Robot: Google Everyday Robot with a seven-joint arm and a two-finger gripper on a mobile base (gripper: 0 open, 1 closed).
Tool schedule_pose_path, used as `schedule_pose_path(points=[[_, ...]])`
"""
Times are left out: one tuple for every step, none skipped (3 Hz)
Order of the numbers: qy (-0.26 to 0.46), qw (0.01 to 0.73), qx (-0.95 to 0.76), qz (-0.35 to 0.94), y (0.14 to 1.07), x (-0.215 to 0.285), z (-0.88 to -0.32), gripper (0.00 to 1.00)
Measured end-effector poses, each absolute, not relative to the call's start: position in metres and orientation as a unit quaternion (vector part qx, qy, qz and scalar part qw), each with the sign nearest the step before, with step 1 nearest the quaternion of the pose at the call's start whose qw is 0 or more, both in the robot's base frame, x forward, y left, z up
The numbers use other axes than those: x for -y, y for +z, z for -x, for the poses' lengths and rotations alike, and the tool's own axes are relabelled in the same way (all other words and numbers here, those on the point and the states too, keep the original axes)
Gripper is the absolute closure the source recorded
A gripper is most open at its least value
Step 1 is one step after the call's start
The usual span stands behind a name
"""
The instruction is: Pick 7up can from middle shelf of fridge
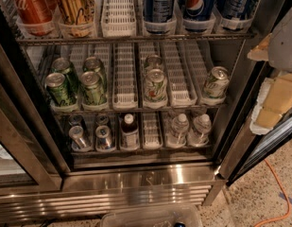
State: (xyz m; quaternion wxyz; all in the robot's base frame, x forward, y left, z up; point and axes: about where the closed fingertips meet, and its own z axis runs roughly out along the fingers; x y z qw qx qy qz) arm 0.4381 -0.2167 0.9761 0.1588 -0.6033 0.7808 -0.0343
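Note:
The fridge (136, 193) stands open, seen from above and in front. Its middle shelf (124, 82) holds white slotted lane trays. Several dark-green cans (92, 87) stand in the left lanes. A pale silvery 7up can (155, 85) with green lettering stands at the front of a centre lane, with a second one (153, 62) behind it. Another pale can (216, 82) stands in the far right lane. My gripper (278, 86), grey-white and tan, is at the right edge outside the fridge, level with the middle shelf and apart from all cans.
The top tier holds a red can (30, 6), a gold can (75, 6) and blue Pepsi cans (198, 4). The bottom tier holds small bottles (178, 126) and silver cans (79, 137). A clear plastic bin (150, 216) and an orange cable (278, 193) lie on the floor.

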Motion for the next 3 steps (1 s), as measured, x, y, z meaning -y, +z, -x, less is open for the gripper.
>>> schedule_pose_path(points=[[-0.034,0.159,-0.781,0.603,0.976,0.217,-0.438,0.00],[-0.037,0.158,-0.788,0.594,0.971,0.215,-0.440,0.00],[-0.011,0.168,-0.804,0.571,0.950,0.219,-0.442,0.00]])
